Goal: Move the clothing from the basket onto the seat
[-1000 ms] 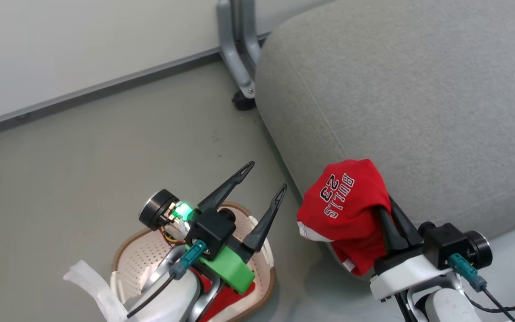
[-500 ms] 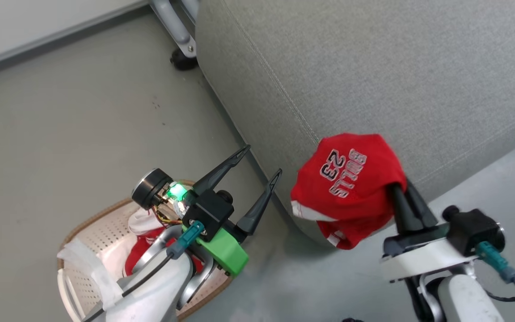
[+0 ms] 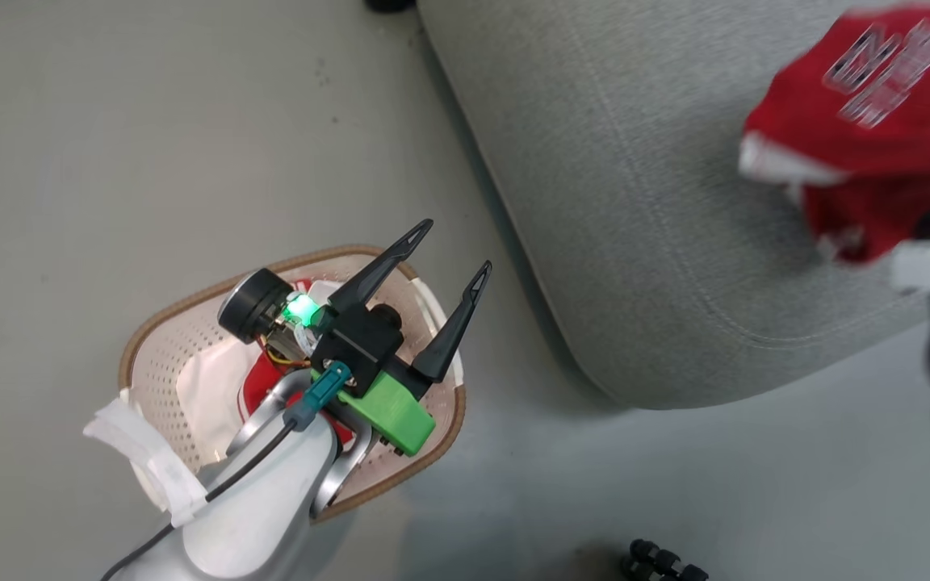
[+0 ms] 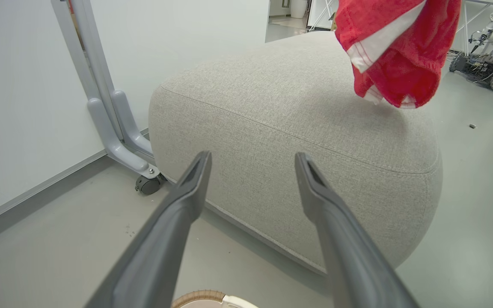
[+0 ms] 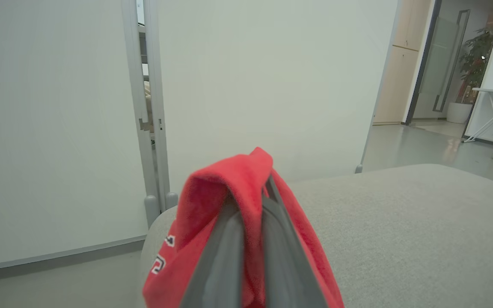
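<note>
The clothing, red sports garments of soft fabric with white trim, sits in two places. One piece with blurred white lettering hangs bunched over the right hand above the large grey fabric-upholstered seat, which has rounded edges and a stitched seam. In the left wrist view its lowest fold dangles just over the cushion's top near a rounded corner; whether it touches the fabric I cannot tell. The right hand's two dark fingers are pressed together, clamped on that garment, which drapes over their tips and down both sides. The rest of the clothing lies at the bottom of the cream-white perforated plastic basket with a brown woven-look rim, beside a white patch on its bottom. The basket stands on the grey floor near the seat's corner, with a gap between them. The left hand hovers over the basket, its fingers spread wide apart with nothing between them, pointing toward the seat. Beside the seat, a white partition wall stands on a grey metal leg with a small black caster.
</note>
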{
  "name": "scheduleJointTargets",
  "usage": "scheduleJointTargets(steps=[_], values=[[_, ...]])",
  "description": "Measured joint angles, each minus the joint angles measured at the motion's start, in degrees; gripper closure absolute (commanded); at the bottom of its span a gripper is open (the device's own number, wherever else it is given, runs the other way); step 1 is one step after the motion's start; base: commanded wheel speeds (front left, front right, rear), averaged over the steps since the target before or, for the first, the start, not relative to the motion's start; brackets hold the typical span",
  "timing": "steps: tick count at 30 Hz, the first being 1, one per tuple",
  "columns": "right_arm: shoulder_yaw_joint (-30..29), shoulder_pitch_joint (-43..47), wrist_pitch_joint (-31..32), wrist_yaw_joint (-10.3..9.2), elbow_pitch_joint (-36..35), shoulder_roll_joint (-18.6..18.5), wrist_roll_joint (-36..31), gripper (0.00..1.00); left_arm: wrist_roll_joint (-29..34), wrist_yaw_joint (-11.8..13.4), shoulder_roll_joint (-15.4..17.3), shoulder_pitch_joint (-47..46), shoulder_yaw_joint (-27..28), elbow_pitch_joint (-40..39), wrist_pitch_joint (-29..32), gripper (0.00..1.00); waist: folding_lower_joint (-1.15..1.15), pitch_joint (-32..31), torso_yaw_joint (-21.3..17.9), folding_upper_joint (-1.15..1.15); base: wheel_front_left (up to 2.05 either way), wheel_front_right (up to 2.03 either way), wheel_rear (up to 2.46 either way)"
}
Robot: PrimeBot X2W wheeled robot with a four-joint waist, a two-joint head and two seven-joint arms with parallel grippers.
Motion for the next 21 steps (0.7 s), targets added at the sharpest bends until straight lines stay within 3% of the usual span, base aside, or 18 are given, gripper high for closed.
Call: scheduleJointTargets(steps=[8,12,16,21], values=[[-7.82,-13.65,-0.01,0.01,9.04,-15.19,2.09,1.0,1.13,-0.22,0.02,-3.58,-1.01,-0.99,-0.26,0.0,0.01,6.32,5.05,0.0,0.0,0.0,0.0],[-10.65,-17.75,-0.02,0.0,16.13,-19.62,2.58,1.0,1.47,-0.44,-0.1,-4.32,-1.59,-0.93,-0.35,0.0,0.01,8.88,8.14,0.0,0.0,0.0,0.0],[-10.57,-18.96,-0.01,0.0,24.3,-20.62,2.2,1.0,1.56,-0.43,-0.79,-4.58,-2.12,-0.6,-0.62,0.0,0.01,10.88,11.11,0.0,0.0,0.0,0.0],[-10.27,-20.22,0.0,0.01,34.54,-16.67,6.51,1.0,1.52,-0.43,-1.27,-4.55,-2.74,0.35,-0.81,0.0,0.01,12.44,13.92,0.0,0.0,0.0,0.0]])
